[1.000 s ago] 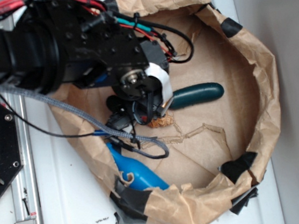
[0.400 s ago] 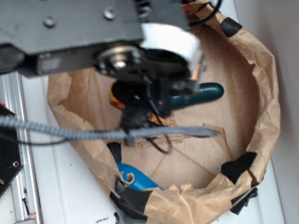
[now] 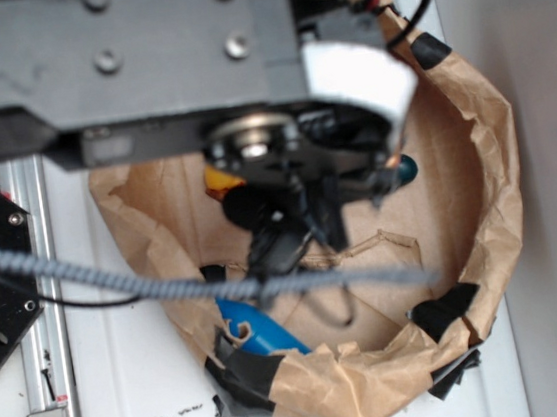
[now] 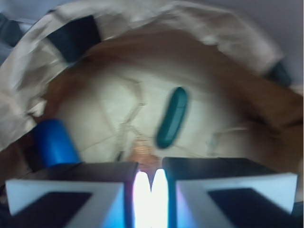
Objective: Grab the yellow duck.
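Yellow duck only a yellow sliver under arm, inside paper nest. Pincer nearly closed, apparently empty. Grasp looks not made.

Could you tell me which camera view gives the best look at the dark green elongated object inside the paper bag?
The wrist view: the green object lies fully visible on the bag floor. The exterior view shows only its rounded tip, the arm hiding the rest.

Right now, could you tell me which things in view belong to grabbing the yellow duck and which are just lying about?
Belong to the job:
yellow duck, partly hidden under the arm
gripper

Just lying about:
teal handle
blue object
tan lump near the fingertips
brown paper bag holding everything
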{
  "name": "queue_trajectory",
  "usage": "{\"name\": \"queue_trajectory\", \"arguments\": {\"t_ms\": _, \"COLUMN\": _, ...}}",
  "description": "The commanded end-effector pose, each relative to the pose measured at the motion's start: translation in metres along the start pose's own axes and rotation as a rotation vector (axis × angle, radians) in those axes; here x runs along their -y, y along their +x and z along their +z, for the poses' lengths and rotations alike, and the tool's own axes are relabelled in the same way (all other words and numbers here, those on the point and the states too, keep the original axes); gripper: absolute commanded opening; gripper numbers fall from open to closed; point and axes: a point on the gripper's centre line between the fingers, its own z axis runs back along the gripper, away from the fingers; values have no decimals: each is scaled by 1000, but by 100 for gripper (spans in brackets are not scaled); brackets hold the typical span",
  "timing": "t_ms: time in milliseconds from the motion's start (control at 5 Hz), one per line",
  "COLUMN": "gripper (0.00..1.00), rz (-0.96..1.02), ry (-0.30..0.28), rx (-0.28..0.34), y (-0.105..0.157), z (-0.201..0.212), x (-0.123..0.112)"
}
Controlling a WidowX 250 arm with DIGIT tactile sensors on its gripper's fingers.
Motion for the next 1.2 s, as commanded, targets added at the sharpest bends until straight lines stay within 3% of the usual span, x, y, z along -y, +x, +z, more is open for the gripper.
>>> {"name": "queue_trajectory", "arguments": {"t_ms": 0, "gripper": 100, "rz": -219, "ry": 39, "rx": 37, "y": -32, "z": -37, "x": -21}}
{"name": "queue_trajectory", "arguments": {"t_ms": 200, "gripper": 100, "rz": -238, "ry": -18, "rx": 11, "y": -44, "z": -56, "x": -26}}
{"name": "queue_trajectory", "arguments": {"t_ms": 600, "gripper": 100, "rz": -322, "ry": -32, "rx": 17, "y": -45, "z": -84, "x": -26}}
{"name": "queue_trajectory", "arguments": {"t_ms": 800, "gripper": 100, "rz": -406, "ry": -27, "rx": -80, "y": -51, "z": -96, "x": -22}}
{"name": "queue_trajectory", "arguments": {"t_ms": 1000, "gripper": 100, "rz": -423, "ry": -4, "rx": -133, "y": -69, "z": -103, "x": -32}}
